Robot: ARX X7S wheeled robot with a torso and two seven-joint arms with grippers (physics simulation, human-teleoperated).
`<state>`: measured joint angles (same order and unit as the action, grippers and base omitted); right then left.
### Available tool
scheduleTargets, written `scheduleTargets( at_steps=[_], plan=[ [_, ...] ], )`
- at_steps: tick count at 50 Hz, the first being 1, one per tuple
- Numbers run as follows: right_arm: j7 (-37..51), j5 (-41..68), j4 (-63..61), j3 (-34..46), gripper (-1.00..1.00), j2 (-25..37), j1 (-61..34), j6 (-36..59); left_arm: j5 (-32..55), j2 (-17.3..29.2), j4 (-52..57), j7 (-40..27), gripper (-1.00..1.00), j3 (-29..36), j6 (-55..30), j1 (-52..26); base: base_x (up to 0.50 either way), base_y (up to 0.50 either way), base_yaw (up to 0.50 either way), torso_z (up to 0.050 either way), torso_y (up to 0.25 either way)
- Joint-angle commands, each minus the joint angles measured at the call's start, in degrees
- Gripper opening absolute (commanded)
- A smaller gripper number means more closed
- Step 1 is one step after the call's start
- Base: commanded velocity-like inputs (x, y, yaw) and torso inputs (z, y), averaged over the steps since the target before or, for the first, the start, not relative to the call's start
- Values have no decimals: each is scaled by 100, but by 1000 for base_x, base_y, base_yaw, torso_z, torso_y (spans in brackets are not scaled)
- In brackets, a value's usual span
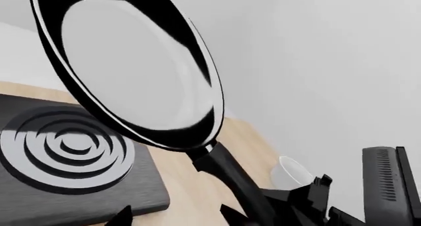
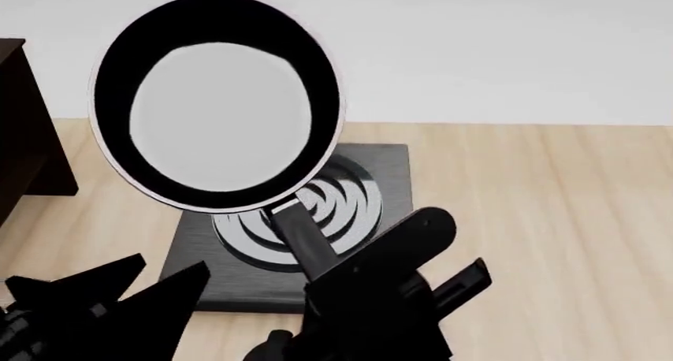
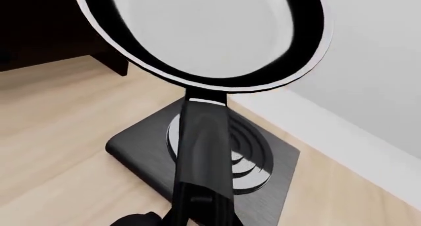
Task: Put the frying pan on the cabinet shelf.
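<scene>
Above wooden table (image 2: 547, 219), black pale-rimmed frying pan (image 2: 219, 109)

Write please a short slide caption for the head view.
Right claw lifts the frying pan above the burner plate.

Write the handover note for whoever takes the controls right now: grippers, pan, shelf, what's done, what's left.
Right gripper: shut on the frying pan by its handle, pan lifted clear above the burner plate.
Left gripper: low at the near left, holding nothing; whether its jaws are open cannot be told.
Cabinet shelf: dark furniture at the far left edge of the head view, apart from the pan.
White cup: on the table, seen only from the left wrist.
Done: pan picked up.
Left: carry it left and set it on the shelf, then release.
</scene>
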<state>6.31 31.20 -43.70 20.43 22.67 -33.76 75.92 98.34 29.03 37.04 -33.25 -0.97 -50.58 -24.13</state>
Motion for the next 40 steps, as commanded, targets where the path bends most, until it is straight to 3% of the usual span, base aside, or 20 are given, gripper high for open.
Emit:
scheduleTargets(
  at_steps=[1, 25, 40],
  plan=[
    [304, -201, -306, -158, -100, -105, -120, 83, 701, -232, -425, -142, 100, 234, 54, -123, 0, 0, 0, 0, 10],
    [275, -123, -328, -44, -100, -102, 91, -221, 890, -599, -1169, -401, 100, 485, 349, -567, 0, 0, 0, 0, 1],
    [318, -154, -327, -15, -100, -34, 262, -458, 437, -715, -1500, -138, 100, 733, 301, -453, 0, 0, 0, 1, 2]
  ],
)
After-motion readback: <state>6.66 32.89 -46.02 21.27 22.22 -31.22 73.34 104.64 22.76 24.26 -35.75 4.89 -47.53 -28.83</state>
